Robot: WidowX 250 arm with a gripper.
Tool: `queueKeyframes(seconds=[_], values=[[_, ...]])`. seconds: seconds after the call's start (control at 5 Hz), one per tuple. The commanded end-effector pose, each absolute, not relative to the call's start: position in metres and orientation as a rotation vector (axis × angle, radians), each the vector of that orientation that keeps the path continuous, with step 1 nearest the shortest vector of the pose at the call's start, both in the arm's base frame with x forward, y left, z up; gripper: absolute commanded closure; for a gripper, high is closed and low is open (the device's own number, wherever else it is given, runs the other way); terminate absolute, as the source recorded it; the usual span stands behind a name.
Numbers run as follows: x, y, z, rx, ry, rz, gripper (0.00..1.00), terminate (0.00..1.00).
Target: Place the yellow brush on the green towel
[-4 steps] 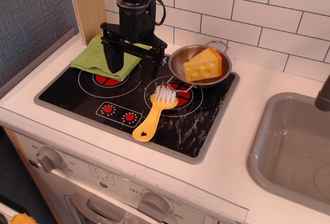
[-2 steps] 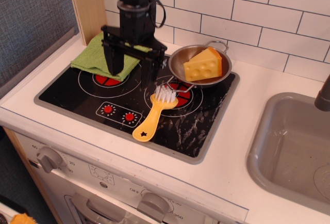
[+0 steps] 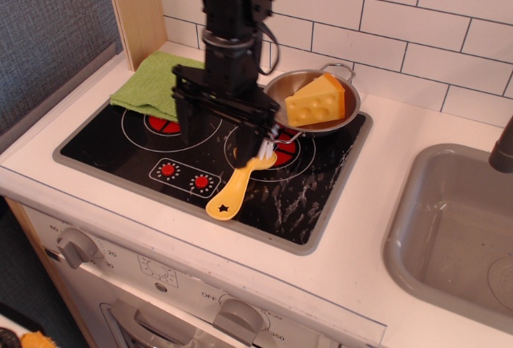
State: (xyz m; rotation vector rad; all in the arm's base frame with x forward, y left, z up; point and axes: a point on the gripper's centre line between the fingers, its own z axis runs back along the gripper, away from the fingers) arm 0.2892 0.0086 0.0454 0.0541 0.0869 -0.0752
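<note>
Stovetop: fingers (image 3: 195, 117) now nearer yellow brush (image 3: 237, 185)

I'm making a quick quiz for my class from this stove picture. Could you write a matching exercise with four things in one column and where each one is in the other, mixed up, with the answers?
Things:
1. yellow brush
2. green towel
3. cheese wedge
4. gripper

Places:
A. inside the metal pan
B. open, over the cooktop next to the brush's bristles
C. lying on the cooktop, star end of the handle toward the front
D. at the cooktop's back left corner

Pairs: 1-C, 2-D, 3-A, 4-B
</note>
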Motion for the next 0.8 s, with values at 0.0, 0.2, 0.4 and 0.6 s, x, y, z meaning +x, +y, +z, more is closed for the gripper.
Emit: queueKeyframes(seconds=[0.0,0.2,0.4,0.6], values=[[0.303,-0.02,0.042,0.016,0.036,0.088,0.0,0.0],[0.305,-0.014,0.028,0.061,0.004,0.149,0.0,0.0],[0.304,-0.003,0.023,0.099,-0.007,0.114,0.0,0.0],[0.296,0.003,0.015,0.137,0.011,0.066,0.0,0.0]])
